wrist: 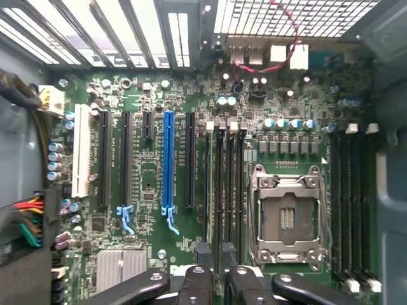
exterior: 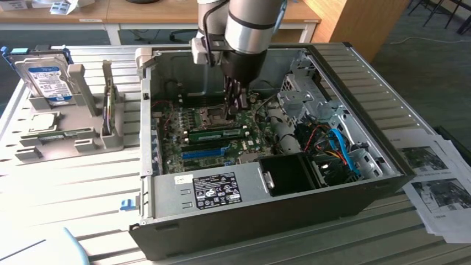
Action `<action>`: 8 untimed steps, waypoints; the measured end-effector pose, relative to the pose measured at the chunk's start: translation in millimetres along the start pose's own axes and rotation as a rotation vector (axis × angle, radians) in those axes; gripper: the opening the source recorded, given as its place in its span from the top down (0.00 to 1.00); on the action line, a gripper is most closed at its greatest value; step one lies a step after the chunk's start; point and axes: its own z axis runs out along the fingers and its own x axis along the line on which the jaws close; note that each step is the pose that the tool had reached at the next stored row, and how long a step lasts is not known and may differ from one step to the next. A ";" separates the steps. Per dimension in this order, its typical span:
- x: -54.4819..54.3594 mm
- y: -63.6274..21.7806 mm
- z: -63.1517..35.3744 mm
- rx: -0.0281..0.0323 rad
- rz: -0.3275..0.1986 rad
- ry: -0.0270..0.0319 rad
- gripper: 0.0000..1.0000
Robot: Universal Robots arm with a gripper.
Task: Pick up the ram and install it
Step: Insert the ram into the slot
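Your claw point(exterior: 235, 106) point(wrist: 215, 255) hangs inside the case point(exterior: 169, 194), nearly closed and gripping nothing. It's squared up w/ the memory slots, prob. so force goes straight down the slot line. Ram point(exterior: 217, 134) stands on edge on the mobo, btwn CPU socket point(exterior: 215, 116) and blue slot point(exterior: 202, 152), just under the claw tip. It looks seated, but I can't tell re latches.

Grey computer case point(exterior: 165, 193): bare sheet metal, dull sheen. Green ram stick point(exterior: 217, 133): matt circuit board; bright blue motherboard slot point(wrist: 168, 159): smooth plastic. White printed sheets point(exterior: 434, 165): matt paper.
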 end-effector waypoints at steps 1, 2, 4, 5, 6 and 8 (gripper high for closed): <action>-0.1 0.2 -3.1 0.0000 0.000 0.0000 0.82; -0.1 0.3 -6.4 0.0001 0.000 0.0000 0.82; -0.3 0.7 -12.3 0.0001 0.000 0.0000 0.82; -0.3 0.8 -15.1 0.0001 0.000 0.0000 0.82; -0.4 1.0 -17.9 0.0001 0.000 0.0000 0.82; -0.6 1.3 -23.5 0.0000 0.000 0.0001 0.82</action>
